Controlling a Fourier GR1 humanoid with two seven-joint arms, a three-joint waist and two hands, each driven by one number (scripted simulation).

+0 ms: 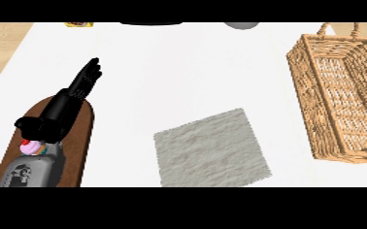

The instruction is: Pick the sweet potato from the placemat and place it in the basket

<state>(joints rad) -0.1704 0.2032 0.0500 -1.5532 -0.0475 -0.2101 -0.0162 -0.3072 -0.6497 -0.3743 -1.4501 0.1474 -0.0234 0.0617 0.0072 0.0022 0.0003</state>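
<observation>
Sweet potato: not found anywhere in the head view. The placemat [211, 148], grey and rough-textured, lay bare and slightly skewed on the white counter [158, 63]. Nothing sat on it.

The basket [333, 102], a wicker one with handles at its far end, stood well right of the placemat and was cut by the view's edge. Only weave showed in the part of its inside I could see. Could not tell whether the potato lay in the hidden part.

The left hand [80, 85] was at the view's left, fingers straight and pointing away, holding nothing; resting, by the look of it. Under its forearm lay a brown oval board [80, 140], and just beside the wrist was a small pink-topped item [30, 148], too small to identify. The right hand did not show.

Risks, as judgement only:
- With the potato unseen, nothing confirmed it was in the basket. It could equally be in the unseen right hand or off to one side.
- If it were being carried, the basket's tall rim and handles could catch it on the way in.
- Any sweep by the left forearm could knock the pink-topped item off the board.
- The left hand was far from the basket, so reaching across would pass over the placemat and might drag it.
</observation>
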